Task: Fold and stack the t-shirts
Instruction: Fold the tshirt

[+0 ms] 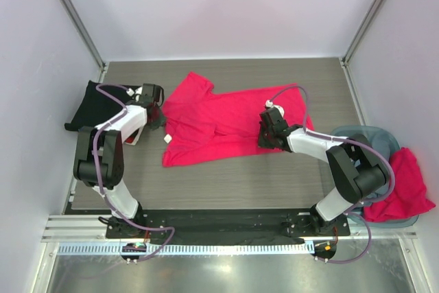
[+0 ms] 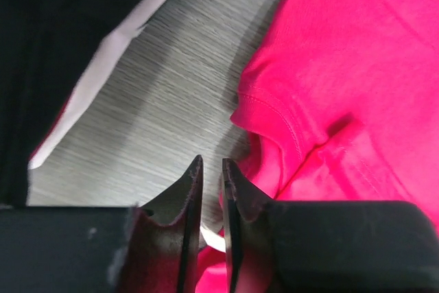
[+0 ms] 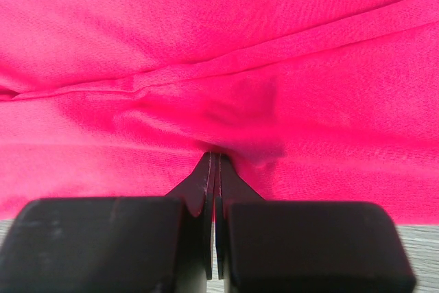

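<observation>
A bright pinkish-red t-shirt (image 1: 219, 118) lies spread on the table, its white neck label (image 1: 167, 138) at its left side. My left gripper (image 1: 156, 111) is at the shirt's left edge. In the left wrist view the left gripper (image 2: 212, 166) has its jaws a narrow gap apart with nothing between the tips; the shirt's hem (image 2: 274, 121) lies just right of them and the label (image 2: 214, 239) shows below. My right gripper (image 1: 266, 133) is shut on the shirt's near edge, and the cloth (image 3: 226, 111) puckers at the right gripper's tips (image 3: 216, 157). A black t-shirt (image 1: 89, 104) lies at far left.
A grey-blue basket with a dark pink-red shirt (image 1: 401, 183) over its rim stands at the table's right edge. The black shirt also shows in the left wrist view (image 2: 48, 46). White walls close the table on three sides.
</observation>
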### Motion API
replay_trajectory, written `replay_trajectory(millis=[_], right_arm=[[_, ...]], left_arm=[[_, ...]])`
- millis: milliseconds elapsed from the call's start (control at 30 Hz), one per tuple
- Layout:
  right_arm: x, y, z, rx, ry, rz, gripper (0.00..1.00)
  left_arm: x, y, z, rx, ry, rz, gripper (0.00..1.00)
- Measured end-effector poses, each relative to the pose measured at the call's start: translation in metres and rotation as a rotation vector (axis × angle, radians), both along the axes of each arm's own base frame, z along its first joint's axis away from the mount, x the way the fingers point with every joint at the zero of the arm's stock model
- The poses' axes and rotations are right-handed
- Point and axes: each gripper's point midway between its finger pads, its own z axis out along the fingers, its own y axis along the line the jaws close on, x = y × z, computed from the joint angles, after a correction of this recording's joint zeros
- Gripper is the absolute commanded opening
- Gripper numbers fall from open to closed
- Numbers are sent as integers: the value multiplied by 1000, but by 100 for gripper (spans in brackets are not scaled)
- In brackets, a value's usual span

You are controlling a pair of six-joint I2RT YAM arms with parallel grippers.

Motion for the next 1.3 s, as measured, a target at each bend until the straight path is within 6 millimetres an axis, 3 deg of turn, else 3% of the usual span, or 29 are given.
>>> replay_trajectory(millis=[300,700,900,1033,1133,1300], right_arm=[[0,0,0,0,0,0,1],[0,0,0,0,1,1,1],[0,0,0,1,2,2,1],[-1,1,0,2,3,3,1],[-1,1,0,2,2,3,1],[-1,0,0,2,2,3,1]], left_arm=[[12,-4,-22,-11,52,-7,23],[32,-8,-17,-36,25,-7,26],[43,-10,-31,-31,43,-8,24],[51,-11,-31,-34,29,-8,13],[53,-10,-30,-25,24,-5,0],[43,5,-26,57,52,16,0]])
